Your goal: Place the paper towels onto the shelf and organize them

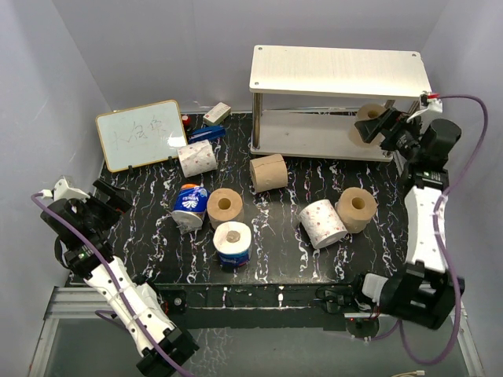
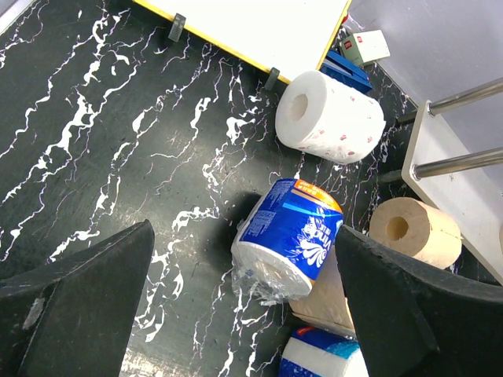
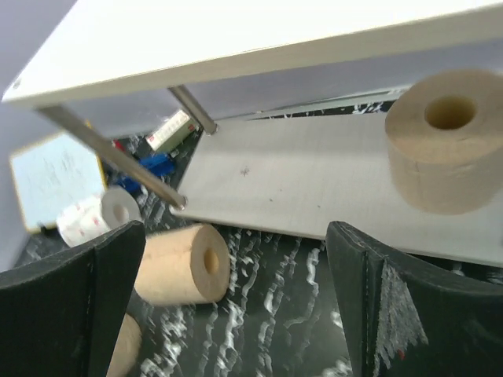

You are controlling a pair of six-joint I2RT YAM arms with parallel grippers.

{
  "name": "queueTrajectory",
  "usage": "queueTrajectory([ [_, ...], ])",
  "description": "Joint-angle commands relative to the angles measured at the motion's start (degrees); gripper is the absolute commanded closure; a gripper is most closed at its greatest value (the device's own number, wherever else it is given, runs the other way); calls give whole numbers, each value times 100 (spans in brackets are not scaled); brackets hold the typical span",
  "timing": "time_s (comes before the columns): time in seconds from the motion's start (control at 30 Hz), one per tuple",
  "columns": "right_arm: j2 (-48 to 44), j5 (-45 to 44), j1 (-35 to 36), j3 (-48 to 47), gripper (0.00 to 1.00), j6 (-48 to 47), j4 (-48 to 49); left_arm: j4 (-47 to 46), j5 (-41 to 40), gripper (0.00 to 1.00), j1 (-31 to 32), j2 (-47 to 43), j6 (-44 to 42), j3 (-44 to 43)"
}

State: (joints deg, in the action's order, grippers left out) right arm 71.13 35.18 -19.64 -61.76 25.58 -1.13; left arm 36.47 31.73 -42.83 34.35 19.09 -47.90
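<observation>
Hovering at frame left, the black two-finger left gripper point(image 1: 108, 196) gapes empty to the left of a blue-wrapped paper roll point(image 2: 291, 236). At right, the right gripper point(image 3: 236, 306) is spread wide, holding nothing. A tan paper roll point(image 3: 444, 141) sits on the lower board of the cream two-tier shelf point(image 1: 338, 71). A careless pull-back could knock it off.

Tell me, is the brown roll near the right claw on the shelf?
On the shelf: the tan paper towel roll rests on its lower board.
</observation>
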Motion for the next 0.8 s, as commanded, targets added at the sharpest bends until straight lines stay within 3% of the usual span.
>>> queueTrajectory([
  [0.0, -832, 760, -136, -358, 2, -2591, -2129, -34, 84, 2, -37, -60, -11, 18],
  [0.07, -1006, 736, -137, -511, 3, -3669, -3157, -34, 79, 2, -35, -79, -19, 15],
  [0.2, -476, -1458, -180, -1029, 7, -4571, -4612, -38, 88, 2, -40, -146, -20, 25],
  [0.27, -158, -1982, -544, -1037, 10, -4823, -5231, -47, 104, 2, -37, -165, -20, 29],
  [0.37, -158, -1620, -1201, -649, 10, -5216, -5401, -63, 113, 2, -40, -203, -13, 35],
  [0.77, 61, 30, -1232, -76, 2, -5201, -5159, -91, 143, 2, -39, -354, -2, 43],
])
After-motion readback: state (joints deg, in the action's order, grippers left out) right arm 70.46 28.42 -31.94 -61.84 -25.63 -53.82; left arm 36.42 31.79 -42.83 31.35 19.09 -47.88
